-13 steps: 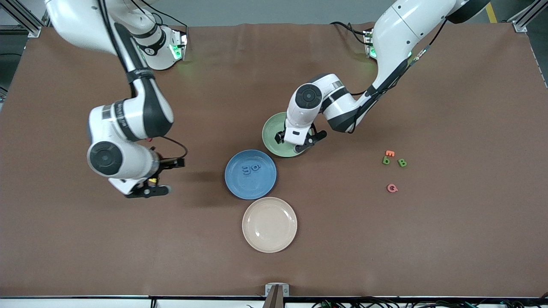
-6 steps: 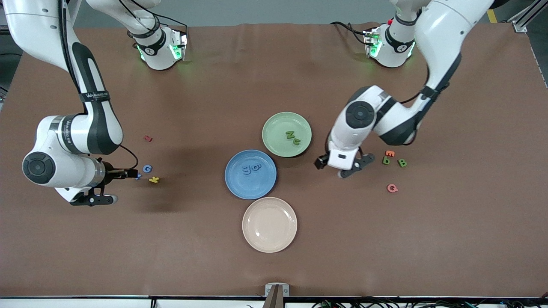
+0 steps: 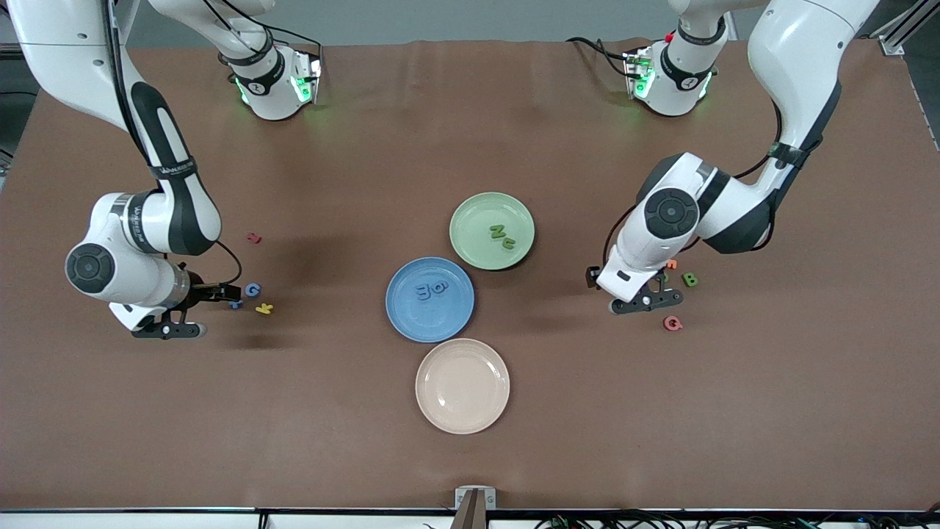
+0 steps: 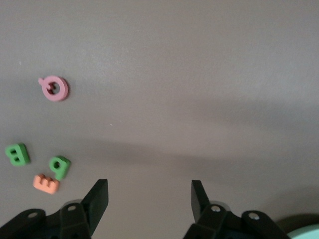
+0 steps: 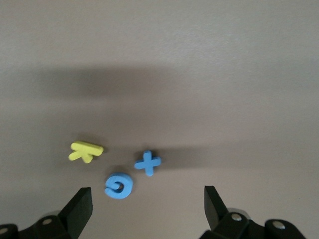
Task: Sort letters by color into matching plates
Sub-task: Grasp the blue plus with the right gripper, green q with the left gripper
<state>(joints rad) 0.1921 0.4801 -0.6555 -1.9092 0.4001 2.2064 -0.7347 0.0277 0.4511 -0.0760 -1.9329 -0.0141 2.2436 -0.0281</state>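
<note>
The blue plate (image 3: 409,317) holds two blue letters (image 3: 432,290). The green plate (image 3: 470,213) holds two green letters (image 3: 502,236). My left gripper (image 3: 637,292) (image 4: 149,199) hovers open and empty beside a green B (image 3: 689,279) (image 4: 18,154) and a green b (image 4: 60,167) that my hand partly covers in the front view. My right gripper (image 3: 183,312) (image 5: 147,204) is open and empty over the table next to a blue G (image 3: 252,289) (image 5: 118,185) and a blue plus (image 3: 235,303) (image 5: 147,163).
A beige plate (image 3: 463,386) lies nearer the front camera than the blue plate. An orange E (image 3: 671,264) (image 4: 46,183) and a pink Q (image 3: 673,322) (image 4: 55,88) lie by the green letters. A yellow K (image 3: 264,308) (image 5: 85,151) and a small red letter (image 3: 254,238) lie by the blue ones.
My left arm has swung from over the green plate to the letters at its end, uncovering two green letters in that plate. My right arm has shifted outward beside the blue letters.
</note>
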